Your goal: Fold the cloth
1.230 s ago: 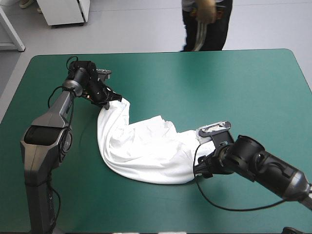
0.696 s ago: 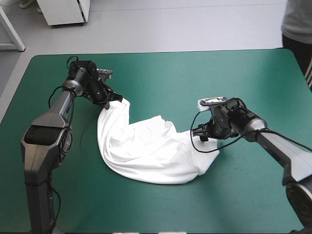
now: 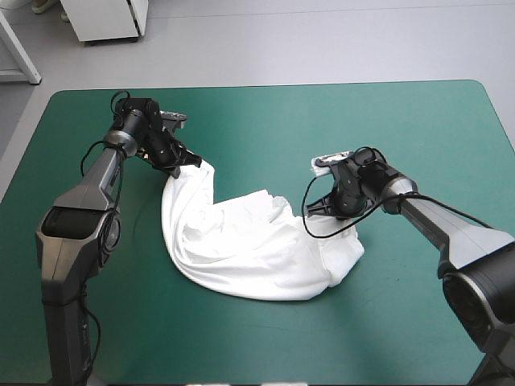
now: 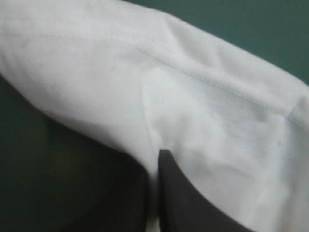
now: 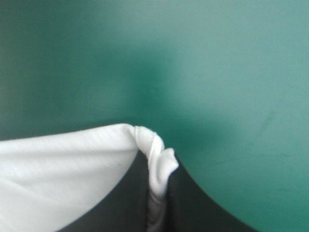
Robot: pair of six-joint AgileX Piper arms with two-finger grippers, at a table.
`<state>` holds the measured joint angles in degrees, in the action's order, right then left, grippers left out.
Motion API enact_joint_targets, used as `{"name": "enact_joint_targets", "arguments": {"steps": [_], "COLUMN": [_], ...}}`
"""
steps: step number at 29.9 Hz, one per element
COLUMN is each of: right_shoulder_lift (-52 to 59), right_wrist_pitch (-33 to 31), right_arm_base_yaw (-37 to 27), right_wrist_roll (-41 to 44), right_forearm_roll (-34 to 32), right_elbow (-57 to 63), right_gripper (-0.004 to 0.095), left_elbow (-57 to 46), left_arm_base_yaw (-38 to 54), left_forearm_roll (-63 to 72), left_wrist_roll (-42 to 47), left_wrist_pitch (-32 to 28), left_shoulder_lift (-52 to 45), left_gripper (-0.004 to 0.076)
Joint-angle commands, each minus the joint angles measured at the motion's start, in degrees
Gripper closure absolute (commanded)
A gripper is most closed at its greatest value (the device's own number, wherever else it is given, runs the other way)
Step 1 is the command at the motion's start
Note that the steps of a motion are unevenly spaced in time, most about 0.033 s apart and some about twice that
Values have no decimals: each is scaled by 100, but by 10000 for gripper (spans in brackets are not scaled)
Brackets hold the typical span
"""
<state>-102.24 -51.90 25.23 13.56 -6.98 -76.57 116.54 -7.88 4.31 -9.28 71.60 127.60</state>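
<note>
At mid-table the T-shirt [image 3: 241, 249] lies in a crumpled curve on the teal-green cover [image 3: 386, 338]. The right gripper [image 3: 318, 215] is clamped on its right end; farther off, the left gripper [image 3: 185, 163] pinches its far left end.

No readable text, labels, brands or numbers — nothing legible anywhere

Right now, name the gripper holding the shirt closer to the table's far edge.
The left gripper, pinching the T-shirt at its far end; the right gripper pinches it nearer the front.
</note>
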Motion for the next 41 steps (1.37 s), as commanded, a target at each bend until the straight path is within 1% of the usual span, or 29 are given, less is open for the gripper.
{"name": "enact_joint_targets", "arguments": {"steps": [1,4,10,15,18,20,23,26,29,32,38,41], "right_shoulder_lift": [768,1190,1878,2424,2677,2822,3007,3214,3358,3424,3424,3450], "right_wrist_pitch": [-416,-930,-1772,-1786,-1786,-1786,-1786,-1786,-1786,-1786,-1786,-1786], "right_arm_base_yaw": [-45,-45,-45,-45,-45,-45,-45,-45,-45,-45,-45,-45], "right_wrist_roll": [219,329,329,233,169,-32,-84,-191,-191,-344,-588,-642], "right_forearm_roll": [-849,-1185,-1385,-1496,-1832,-2014,-2327,-2499,-2233,-1648,-464,-412], "right_elbow": [-712,-1384,-2906,-4192,-4839,-5211,-5548,-5562,-5562,-5552,-5339,-4857], "right_gripper": [927,927,927,927,927,927,927,927,927,927,927,927], "left_elbow": [540,913,1425,1802,1800,1800,1800,1790,1790,1790,997,417], "left_arm_base_yaw": [-26,-26,-26,-26,-26,-26,-26,-26,-26,-26,-26,-26], "left_forearm_roll": [-125,-139,-139,-610,-1103,-1309,-1751,-2360,-2613,-2379,-1638,-1551], "left_wrist_roll": [18,18,54,168,191,191,256,481,452,199,133,164], "left_wrist_pitch": [104,140,135,109,-123,-307,-440,-408,-212,188,221,221], "left_shoulder_lift": [-768,-1172,-2274,-3335,-4036,-4508,-5069,-5522,-5781,-5866,-5944,-5944], "left_gripper": [733,733,733,733,733,733,733,733,733,733,733,733]}}
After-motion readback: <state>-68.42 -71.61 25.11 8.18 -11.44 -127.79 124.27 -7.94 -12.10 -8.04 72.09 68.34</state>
